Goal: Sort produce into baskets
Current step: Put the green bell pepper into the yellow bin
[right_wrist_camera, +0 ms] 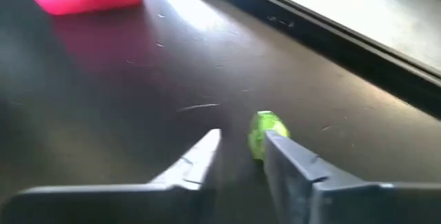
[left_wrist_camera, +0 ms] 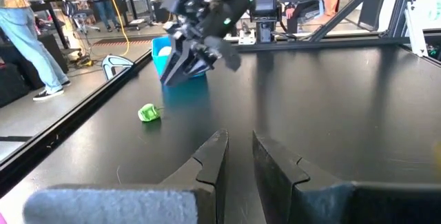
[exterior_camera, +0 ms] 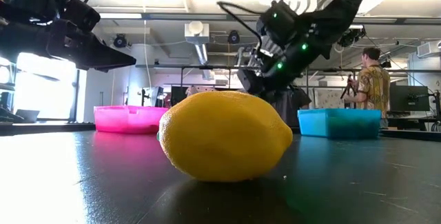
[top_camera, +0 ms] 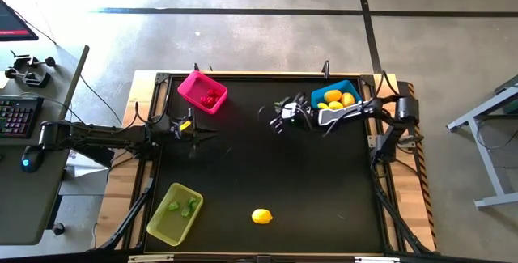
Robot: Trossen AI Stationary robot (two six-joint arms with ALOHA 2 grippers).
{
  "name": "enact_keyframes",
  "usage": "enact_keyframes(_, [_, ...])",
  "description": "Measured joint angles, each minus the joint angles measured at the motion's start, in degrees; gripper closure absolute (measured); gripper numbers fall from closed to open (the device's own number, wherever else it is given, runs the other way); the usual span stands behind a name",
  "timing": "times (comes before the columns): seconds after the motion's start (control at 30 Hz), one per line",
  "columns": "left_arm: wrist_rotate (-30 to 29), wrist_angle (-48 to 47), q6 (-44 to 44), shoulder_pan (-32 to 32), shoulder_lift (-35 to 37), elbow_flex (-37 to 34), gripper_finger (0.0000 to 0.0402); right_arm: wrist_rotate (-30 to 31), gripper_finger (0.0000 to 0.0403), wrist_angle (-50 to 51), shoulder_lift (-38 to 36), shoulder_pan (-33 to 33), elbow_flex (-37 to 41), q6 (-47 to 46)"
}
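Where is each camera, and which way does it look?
High: above the table, looking down; both arms show.
Low: at table height, facing the lemon; arms come from above.
Left wrist: on the left arm, past its open hand, facing the blue bin.
Right wrist: past the right hand, facing the green piece, also in the left wrist view.

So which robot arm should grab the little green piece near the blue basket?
Probably the right arm. Its end effector hangs open right beside the green piece, near the blue basket. The left end effector sits farther off, by the pink basket.
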State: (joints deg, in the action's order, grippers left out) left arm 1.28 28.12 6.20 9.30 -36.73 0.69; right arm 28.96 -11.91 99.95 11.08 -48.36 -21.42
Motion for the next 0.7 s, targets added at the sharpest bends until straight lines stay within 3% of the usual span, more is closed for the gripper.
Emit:
enact_keyframes(0.2, [-0.02,-0.02,0.0,0.0,0.0,0.0,0.0351,-3.31,0.0217,-2.64,4.09,4.17,0.0,4.85])
enact_keyframes(0.33, [-0.01,-0.11,0.02,0.0,0.0,0.02,0.0351,-7.18,0.0183,-5.51,7.2,7.54,0.0,4.95])
enact_keyframes(0.5, [-0.01,-0.07,0.02,0.0,0.0,0.02,0.0351,-9.77,0.0187,-6.53,8.74,9.82,0.0,6.09])
enact_keyframes(0.7, [-0.02,-0.07,0.04,0.0,0.0,0.02,0.0351,-14.61,0.0244,-7.09,10.03,10.87,0.0,6.94])
